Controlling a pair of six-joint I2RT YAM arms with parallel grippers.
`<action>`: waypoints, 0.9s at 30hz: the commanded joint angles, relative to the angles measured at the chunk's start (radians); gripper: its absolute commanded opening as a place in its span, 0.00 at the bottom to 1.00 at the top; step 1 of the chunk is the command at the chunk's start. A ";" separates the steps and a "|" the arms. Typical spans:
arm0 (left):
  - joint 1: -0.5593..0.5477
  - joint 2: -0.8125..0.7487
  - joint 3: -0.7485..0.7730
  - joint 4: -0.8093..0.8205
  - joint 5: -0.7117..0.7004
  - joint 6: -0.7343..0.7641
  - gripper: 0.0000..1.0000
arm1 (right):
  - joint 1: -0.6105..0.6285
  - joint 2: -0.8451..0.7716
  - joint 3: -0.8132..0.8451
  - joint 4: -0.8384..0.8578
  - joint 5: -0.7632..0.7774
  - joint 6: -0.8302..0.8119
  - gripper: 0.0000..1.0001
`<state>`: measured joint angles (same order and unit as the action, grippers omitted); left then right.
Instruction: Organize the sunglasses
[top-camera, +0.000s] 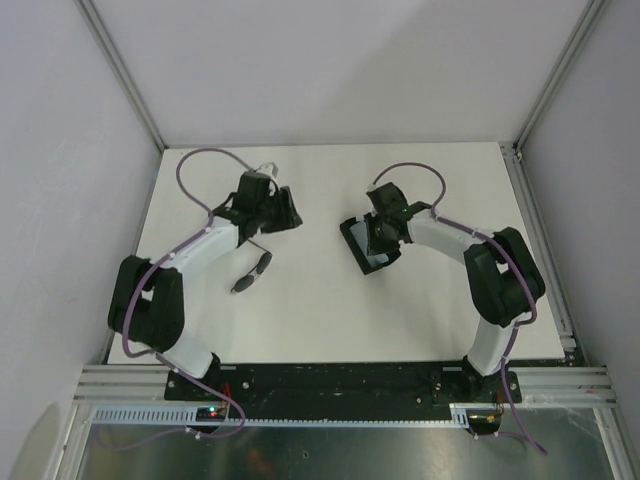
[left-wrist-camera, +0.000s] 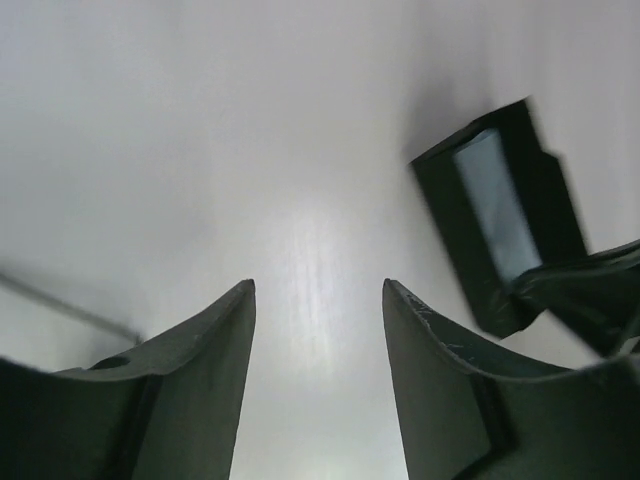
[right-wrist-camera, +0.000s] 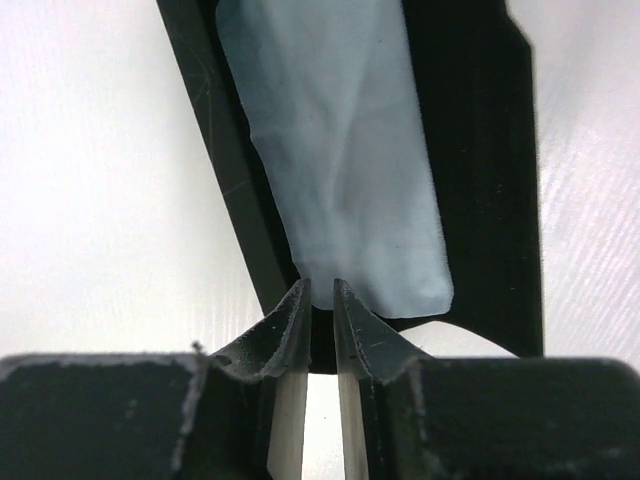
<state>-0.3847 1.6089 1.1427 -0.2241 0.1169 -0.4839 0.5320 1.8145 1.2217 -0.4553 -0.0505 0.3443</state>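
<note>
A white table (top-camera: 330, 320), walled on three sides by pale panels, fills the overhead view, with two black-and-white robot arms reaching across it from its near edge. The left arm (top-camera: 200, 245) bends inward toward the middle of the table. Its left gripper (left-wrist-camera: 318, 290) is released, jaws standing well apart over bare tabletop with nothing between them.

The right arm (top-camera: 480, 255) folds back toward the centre. The right gripper (right-wrist-camera: 320, 290) is tipped down over the near end of a black rectangular case (right-wrist-camera: 480, 150). Its fingers are drawn almost together, with only a thin slit left. The tips meet the near edge of the cloth inside the case, but whether they pinch it cannot be told.

The case lies open and flat on the table at a slant, right of centre. A light blue folded cloth (right-wrist-camera: 340, 160) covers most of its floor.

The sunglasses (top-camera: 252, 272), a small dark pair, lie on the table left of centre, just beside the left arm's forearm. They are well apart from the case and untouched by either gripper.
</note>
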 joint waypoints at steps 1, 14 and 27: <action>0.009 -0.131 -0.129 -0.027 -0.076 0.005 0.60 | -0.029 -0.076 0.058 0.012 -0.016 -0.005 0.21; -0.052 -0.345 -0.267 -0.236 -0.372 0.156 0.99 | -0.001 -0.240 0.067 -0.012 -0.136 -0.001 0.26; -0.054 -0.155 -0.290 -0.283 -0.390 0.131 0.96 | 0.023 -0.261 0.065 -0.008 -0.202 -0.016 0.24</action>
<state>-0.4362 1.3907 0.8433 -0.4980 -0.2337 -0.3344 0.5507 1.5948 1.2549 -0.4587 -0.2234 0.3393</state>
